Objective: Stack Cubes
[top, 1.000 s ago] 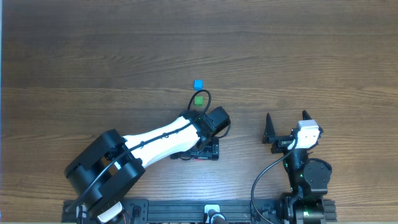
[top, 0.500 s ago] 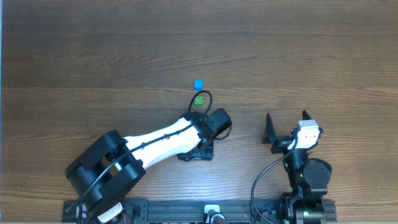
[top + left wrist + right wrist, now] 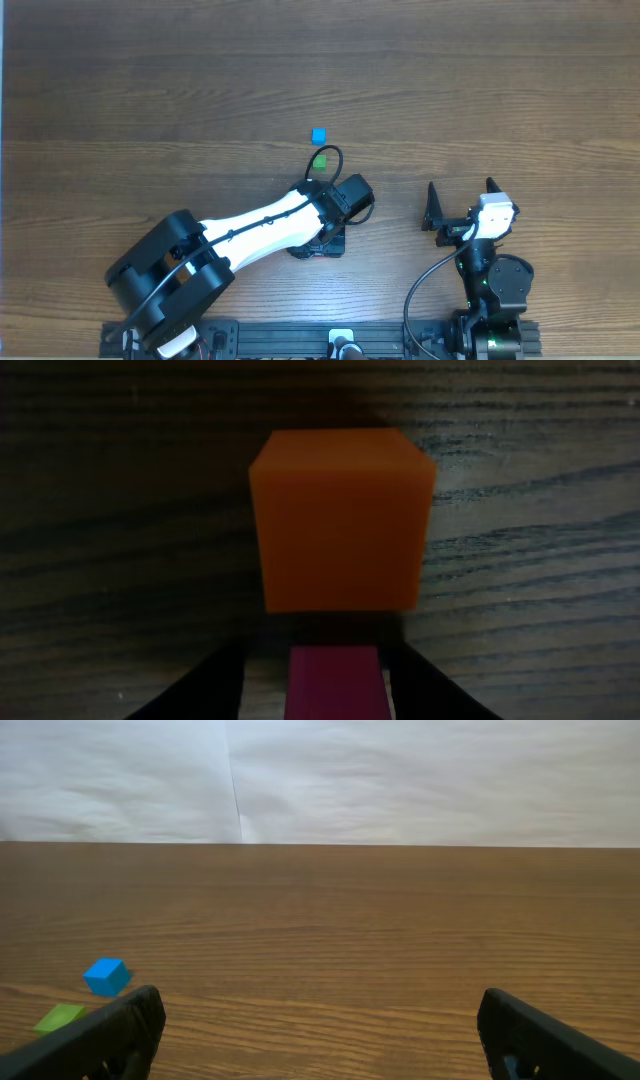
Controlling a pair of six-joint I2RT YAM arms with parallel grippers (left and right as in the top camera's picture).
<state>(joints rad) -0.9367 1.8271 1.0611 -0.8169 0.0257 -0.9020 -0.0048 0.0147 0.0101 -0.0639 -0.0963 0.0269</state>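
An orange cube (image 3: pixel 340 520) sits on the wooden table just ahead of my left gripper (image 3: pixel 318 658). That gripper is closing on a magenta cube (image 3: pixel 337 682) low between its dark fingers, right up against the orange cube. From above, the left gripper (image 3: pixel 317 245) is down at the table's middle front, under its own wrist. A blue cube (image 3: pixel 319 136) and a green cube (image 3: pixel 320 160) lie apart, just beyond the left wrist. My right gripper (image 3: pixel 460 186) stands open and empty at the front right, with the blue cube (image 3: pixel 106 975) and green cube (image 3: pixel 60 1018) off to one side.
The wooden table (image 3: pixel 150 90) stretches bare to the far side and to both sides. A white wall (image 3: pixel 400 780) stands behind the table's far edge. The left arm's cable (image 3: pixel 330 152) loops over the green cube.
The left gripper has shifted slightly to the right and looks narrower from above. The right arm and the blue and green cubes have not moved.
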